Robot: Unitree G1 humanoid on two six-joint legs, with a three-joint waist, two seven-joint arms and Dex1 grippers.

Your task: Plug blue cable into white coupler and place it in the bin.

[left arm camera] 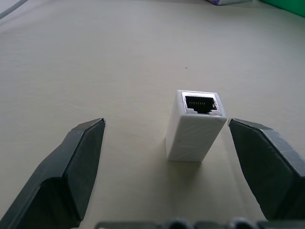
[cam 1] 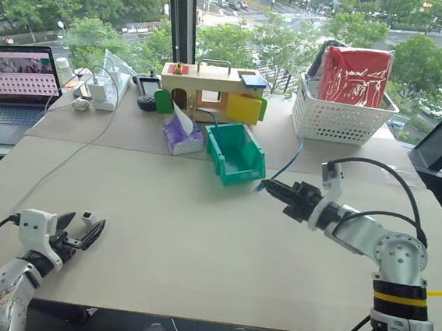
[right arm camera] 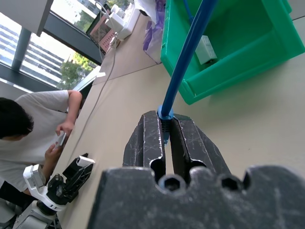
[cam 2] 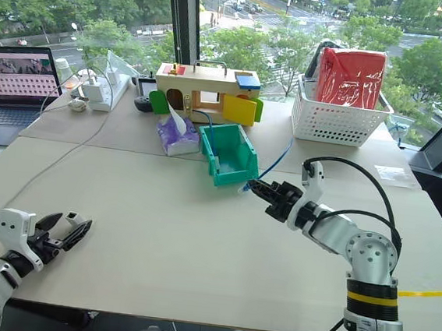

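Note:
The white coupler (left arm camera: pixel 195 126) stands on the table with its dark socket face up, between the spread fingers of my left gripper (cam 1: pixel 83 227). The fingers are open and do not touch it. My right gripper (cam 1: pixel 267 186) hovers over the table middle, shut on the plug end of the blue cable (right arm camera: pixel 188 52). From there the cable runs up past the green bin (cam 1: pixel 234 155) toward the back of the table. The bin sits just left of the right gripper, its low front lip facing me.
A white block (right arm camera: pixel 206 49) lies inside the bin. Behind it are a purple tissue pack (cam 1: pixel 181 134), a wooden box (cam 1: pixel 212 90), a white basket (cam 1: pixel 339 118) and a laptop (cam 1: pixel 13 83). A whitish cord (cam 1: pixel 73 155) crosses the left. A person (right arm camera: pixel 28 129) sits nearby.

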